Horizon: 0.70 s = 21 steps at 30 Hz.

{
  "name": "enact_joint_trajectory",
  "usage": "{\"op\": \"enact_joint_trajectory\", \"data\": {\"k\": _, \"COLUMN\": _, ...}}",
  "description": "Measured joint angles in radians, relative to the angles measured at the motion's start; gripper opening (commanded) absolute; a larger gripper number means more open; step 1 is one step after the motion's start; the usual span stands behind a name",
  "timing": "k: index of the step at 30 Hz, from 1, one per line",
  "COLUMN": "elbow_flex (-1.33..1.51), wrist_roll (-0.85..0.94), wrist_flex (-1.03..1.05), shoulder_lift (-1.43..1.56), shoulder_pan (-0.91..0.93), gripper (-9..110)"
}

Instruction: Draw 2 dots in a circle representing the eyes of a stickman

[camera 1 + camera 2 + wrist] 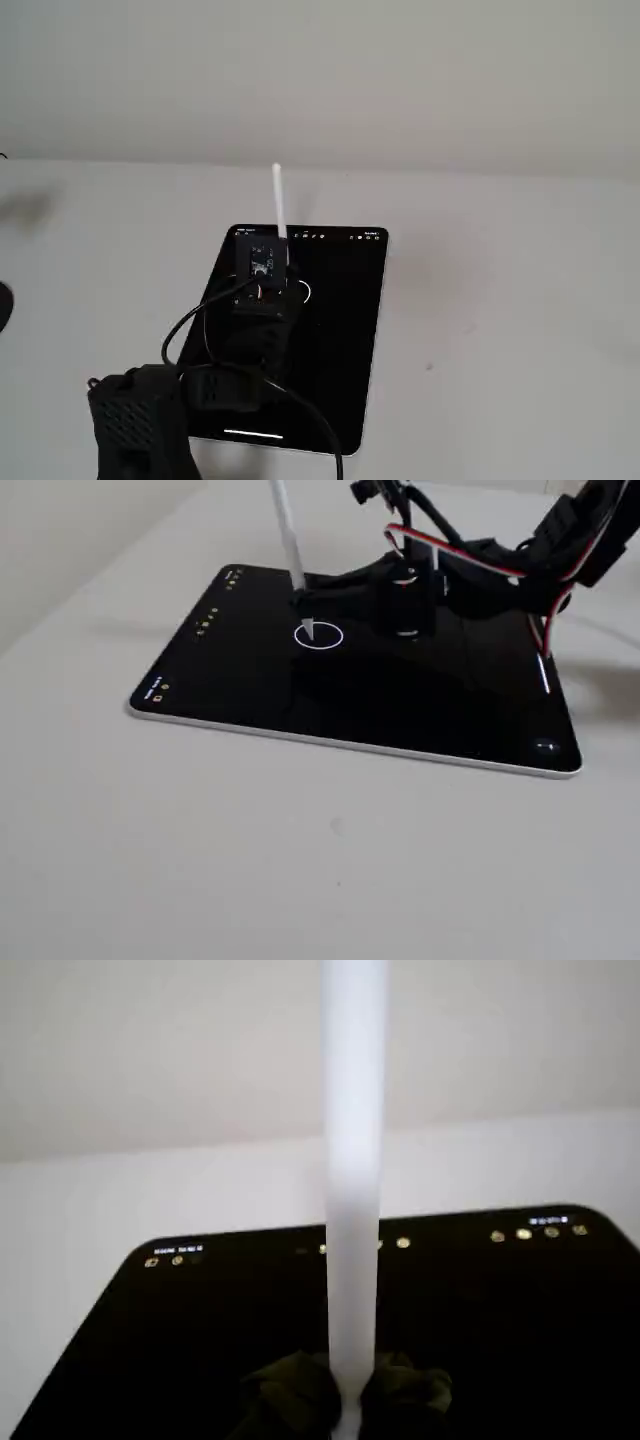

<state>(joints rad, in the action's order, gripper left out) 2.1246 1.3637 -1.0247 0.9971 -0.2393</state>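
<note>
Black tablet [400, 710] lies flat on white table [250, 860]. Black arm [140, 420] reaches over the screen. Gripper [308, 602] fingers clamped narrow on white stylus [290, 540], held near upright. Stylus tip sits inside the circle [330, 635], mid-screen; dots not discernible

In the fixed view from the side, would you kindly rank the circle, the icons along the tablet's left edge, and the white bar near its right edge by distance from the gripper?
From the gripper:
1. The circle, directly under the stylus tip.
2. The icons, on the left.
3. The white bar, far right.
</note>
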Motion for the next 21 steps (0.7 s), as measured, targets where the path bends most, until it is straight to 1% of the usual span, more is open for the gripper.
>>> {"op": "enact_joint_trajectory", "data": {"k": 11, "elbow_flex": 0.014, "wrist_roll": -0.038, "wrist_flex": -0.012, "shoulder_lift": 0.020, "shoulder_pan": 0.009, "gripper": 0}}
{"op": "enact_joint_trajectory", "data": {"k": 21, "elbow_flex": 0.048, "wrist_roll": -0.098, "wrist_flex": 0.061, "shoulder_lift": 0.155, "shoulder_pan": 0.028, "gripper": 0}}
